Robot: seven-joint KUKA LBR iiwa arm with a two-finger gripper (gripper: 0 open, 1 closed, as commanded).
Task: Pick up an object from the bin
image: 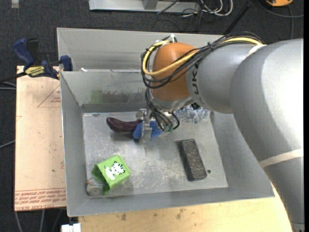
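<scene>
Presently the pincer [145, 123] sits on a blue object [150, 131], centre of the bin [72, 129], just right of a dark purple piece [120, 125] (its spread cannot be told).

Robotics lab: an industrial arm [251, 81] reaches into a grey metal bin [72, 129], with loose cables [212, 1] trailing across dark carpet [48, 8] behind the bin.

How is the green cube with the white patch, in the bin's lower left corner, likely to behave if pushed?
The green cube has flat faces, so it would probably slide, not roll. A small grey cylinder lies right beside it, so a push that way may set that rolling. It looks like a light block; its weight cannot be seen.
</scene>
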